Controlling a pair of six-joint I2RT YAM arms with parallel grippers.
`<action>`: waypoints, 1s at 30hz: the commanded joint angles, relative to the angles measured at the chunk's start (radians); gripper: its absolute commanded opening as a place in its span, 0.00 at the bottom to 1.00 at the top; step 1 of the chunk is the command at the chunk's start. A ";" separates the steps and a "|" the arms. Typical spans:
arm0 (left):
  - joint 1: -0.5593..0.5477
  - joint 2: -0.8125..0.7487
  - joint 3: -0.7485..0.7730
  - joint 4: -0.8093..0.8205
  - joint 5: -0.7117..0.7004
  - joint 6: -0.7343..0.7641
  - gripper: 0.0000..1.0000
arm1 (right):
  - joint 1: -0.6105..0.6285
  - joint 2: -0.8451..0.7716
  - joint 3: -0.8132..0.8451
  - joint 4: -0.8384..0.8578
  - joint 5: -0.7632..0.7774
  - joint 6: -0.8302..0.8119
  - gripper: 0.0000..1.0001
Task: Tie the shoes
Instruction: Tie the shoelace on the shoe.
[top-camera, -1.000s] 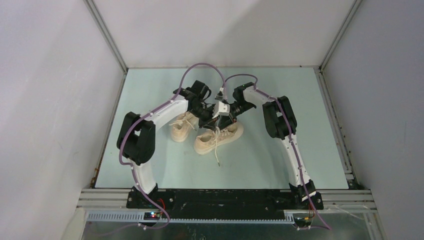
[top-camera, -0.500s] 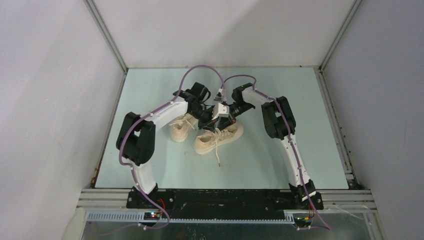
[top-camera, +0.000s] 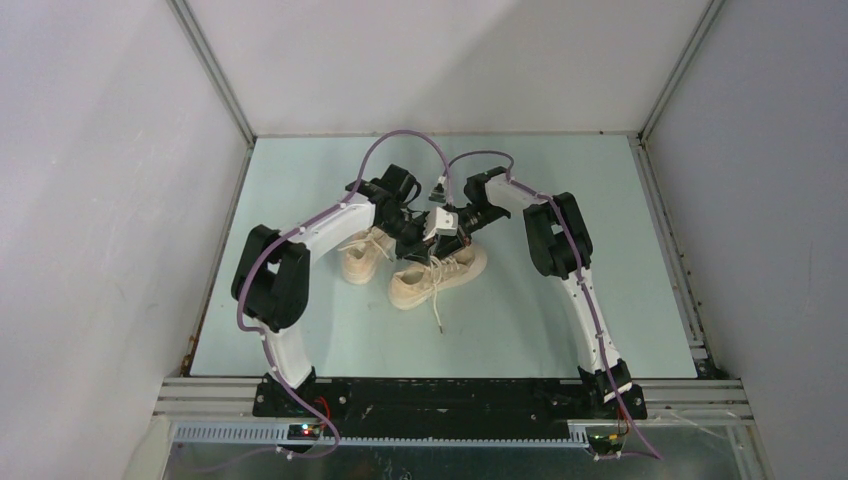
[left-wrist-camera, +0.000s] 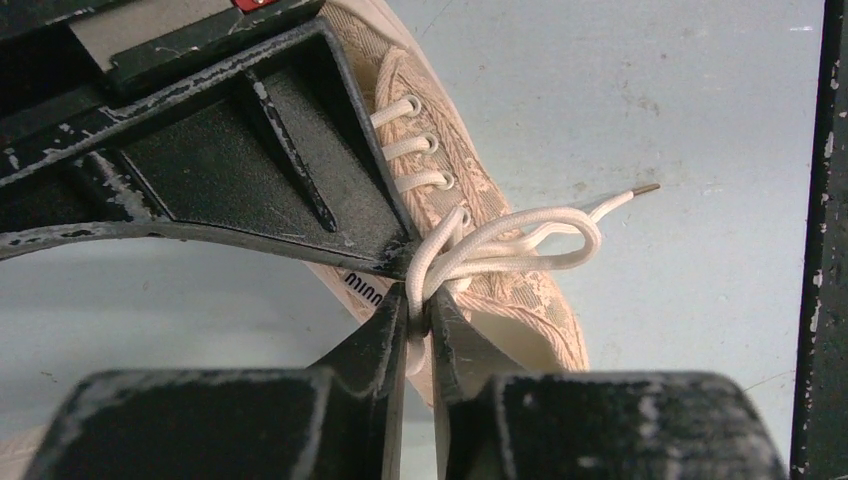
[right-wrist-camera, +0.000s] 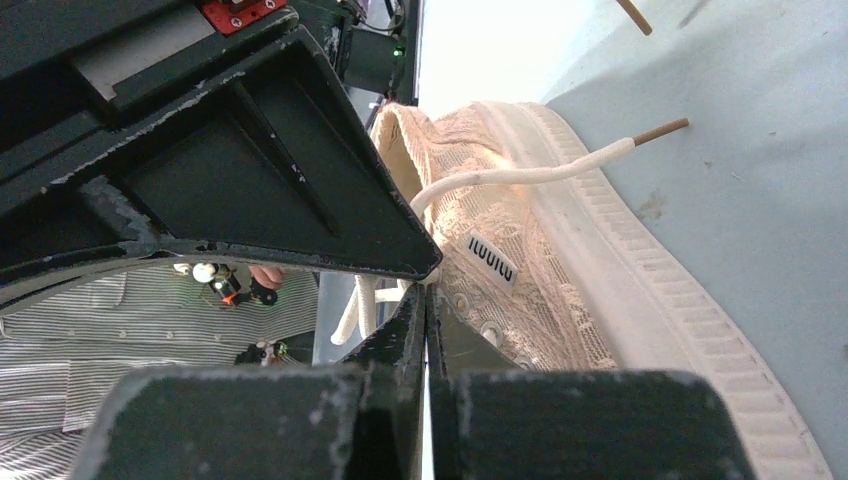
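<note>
Shoes (top-camera: 410, 288) are lying around the middle of the pale green counter (top-camera: 560, 180), between the two arms. We are seeing the centre shoe (top-camera: 440, 275) lying slantwise, one end pointing near-left and the other far-right. The other shoe (top-camera: 360, 258) is sitting just to its left, partly under the left arm.

Both hands are meeting over the laced part of the centre shoe, tips nearly touching each other. The left hand (left-wrist-camera: 418, 310) is grasping the lace (left-wrist-camera: 520, 235). In its wrist view a doubled loop of off-white lace is running into the narrow gap between its fingers (left-wrist-camera: 390, 330). The loop is lying out across the shoe's patterned side, and a brown-tipped end is sticking out over the counter.

The right hand (right-wrist-camera: 427, 300) is clenched, fingers pressed flat together. A lace strand is passing just beside its tips, but we are not able to tell whether it is caught between them. In the top view one loose lace end is trailing off the centre shoe onto the counter, toward the arm bases.
</note>
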 joint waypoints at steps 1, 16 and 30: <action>0.001 -0.046 0.012 -0.022 0.033 0.033 0.21 | -0.011 -0.047 -0.009 0.055 -0.004 0.031 0.00; -0.001 -0.038 0.027 -0.039 0.027 0.057 0.07 | -0.026 -0.077 -0.047 0.143 0.012 0.145 0.00; 0.019 -0.037 0.035 0.054 0.034 -0.182 0.00 | -0.025 -0.075 -0.052 0.100 0.019 0.089 0.23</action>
